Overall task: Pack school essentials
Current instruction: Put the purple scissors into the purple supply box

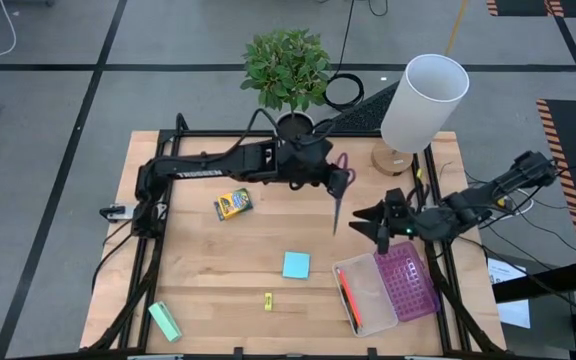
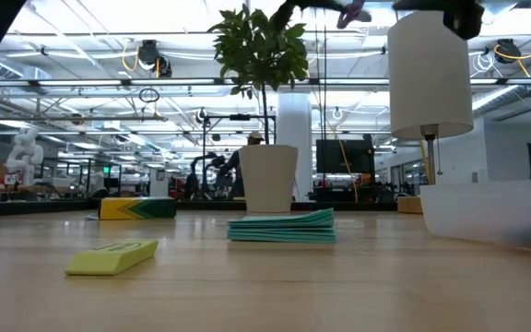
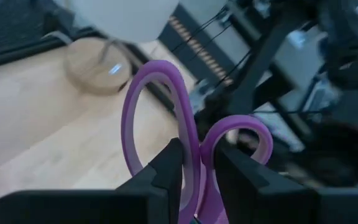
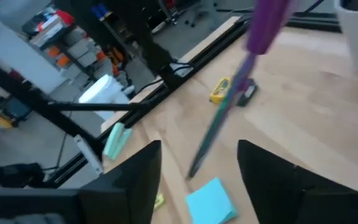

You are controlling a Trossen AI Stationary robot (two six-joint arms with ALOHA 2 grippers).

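Scissors (image 1: 338, 195) with purple handles hang above the wooden table (image 1: 208, 260) in the high view, blades pointing toward the near edge, clamped at the handles by the left gripper (image 1: 336, 176), which reaches across from the left side near the potted plant (image 1: 286, 68). Just to the right, the right gripper (image 1: 376, 222) faces the blades with its fingers spread and empty, beside a clear pencil case (image 1: 388, 290) with a purple lid that already contains orange and red pencils (image 1: 347, 296). On the table lie a yellow-green crayon box (image 1: 233, 204), a light-blue sticky-note pad (image 1: 295, 265), a tiny yellow piece (image 1: 267, 300) and, near the front left corner, a mint-green block (image 1: 165, 321). A white lamp (image 1: 423, 100) stands at the back right.

From table height, the sticky-note pad (image 2: 282, 226) sits in front of the plant's white pot (image 2: 268, 178), the yellow piece (image 2: 113, 257) closer to the camera and the crayon box (image 2: 136, 208) farther back at left; the lamp shade (image 2: 430, 74) rises at right.

Seen from the left wrist, two dark fingers (image 3: 166, 171) pinch the scissors' purple handle loops (image 3: 166, 124) where they meet.

Seen from the right wrist, the scissors' blades (image 4: 219, 127) hang between that arm's wide-apart fingers (image 4: 135, 180), touching neither, above the blue pad (image 4: 211, 202).
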